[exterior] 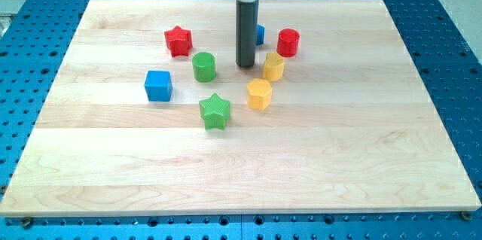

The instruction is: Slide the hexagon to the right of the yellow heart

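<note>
The yellow hexagon lies near the board's middle. The yellow heart lies just above it and slightly to the right, with a small gap between them. My tip rests on the board just left of the yellow heart, between it and the green cylinder. The tip is above and a little left of the hexagon and does not touch it.
A red star lies at the upper left and a blue cube at the left. A green star lies left of the hexagon. A red cylinder lies above the heart. A blue block is partly hidden behind the rod.
</note>
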Tool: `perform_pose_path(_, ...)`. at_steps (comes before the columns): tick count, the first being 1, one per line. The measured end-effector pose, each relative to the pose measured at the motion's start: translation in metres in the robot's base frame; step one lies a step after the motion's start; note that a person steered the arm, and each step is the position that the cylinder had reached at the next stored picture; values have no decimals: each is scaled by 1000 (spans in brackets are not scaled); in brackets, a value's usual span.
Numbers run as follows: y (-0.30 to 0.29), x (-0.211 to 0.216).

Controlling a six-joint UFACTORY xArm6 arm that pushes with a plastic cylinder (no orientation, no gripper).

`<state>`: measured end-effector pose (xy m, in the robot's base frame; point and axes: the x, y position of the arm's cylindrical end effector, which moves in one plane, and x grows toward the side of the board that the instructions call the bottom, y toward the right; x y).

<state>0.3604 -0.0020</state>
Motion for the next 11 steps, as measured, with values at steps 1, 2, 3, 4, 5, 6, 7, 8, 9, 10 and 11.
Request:
perform_pose_path(1, -43, 22)
perform_pose_path(2, -79, 45)
perform_pose_path(3, -45, 45)
perform_pose_path(4, -15, 45)
perform_pose_path(5, -11, 51)
perform_pose_path(6, -11, 72)
perform_pose_path(7, -10, 93)
perform_pose_path(8, -9, 111)
perform_pose_path(9, 30, 110)
perform_pose_path(10, 76, 65)
perform_pose_path(11, 97, 42)
